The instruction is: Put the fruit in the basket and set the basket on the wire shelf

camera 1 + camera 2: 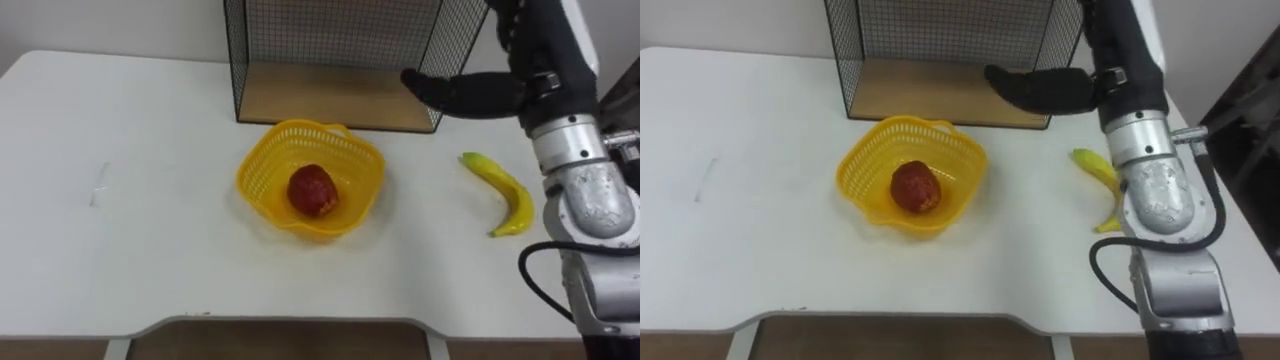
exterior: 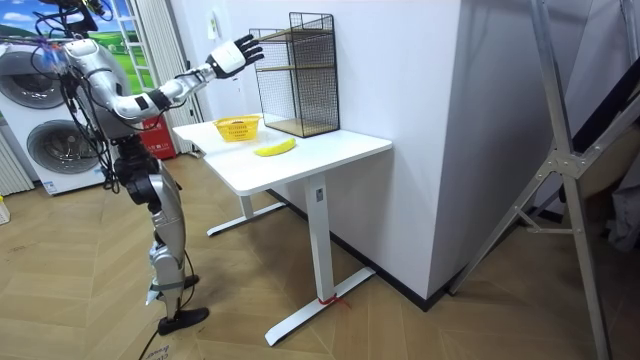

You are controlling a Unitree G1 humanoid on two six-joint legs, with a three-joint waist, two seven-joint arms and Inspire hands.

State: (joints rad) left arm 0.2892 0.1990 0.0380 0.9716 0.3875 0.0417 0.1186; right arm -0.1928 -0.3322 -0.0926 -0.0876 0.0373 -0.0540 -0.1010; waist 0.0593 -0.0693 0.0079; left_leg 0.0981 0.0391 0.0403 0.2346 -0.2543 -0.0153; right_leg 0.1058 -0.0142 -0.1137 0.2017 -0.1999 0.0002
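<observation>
Yellow plastic mesh makes up the basket (image 1: 260,170) that we see in the left eye view. It sits on the white desk (image 1: 120,200) just in front of the wire shelf (image 1: 330,30), whose floor is a wooden board (image 1: 320,95). A red fruit (image 1: 313,191) lies inside the basket, at its middle. The banana (image 1: 505,190) lies flat on the desk well to the right of the basket, touching nothing else. Our right hand (image 1: 480,92) hangs in the air before the shelf's right front corner. Its dark thumb points toward the view's left, and its other fingers point up toward the view's top and hold nothing. The banana is below and to the right of that thumb, apart from it, and the basket lies lower and to its left.

From the room view we stand at the desk's (image 2: 330,150) end on the room view's left, with one arm raised and its hand (image 2: 236,55) spread wide above the basket (image 2: 237,128). The banana (image 2: 275,147) lies near the basket on the side toward the camera, and the wire shelf (image 2: 300,75) stands against the wall. Washing machines (image 2: 50,150) stand behind us. A small dark mark (image 2: 320,192) on the desk's leg is too small for us to read.

Through the right eye view the same layout holds. The red fruit (image 1: 915,187) rests in the basket (image 1: 858,170), the hand (image 1: 1040,88) is flat and empty, and the banana (image 1: 1095,165) is partly hidden behind our forearm.
</observation>
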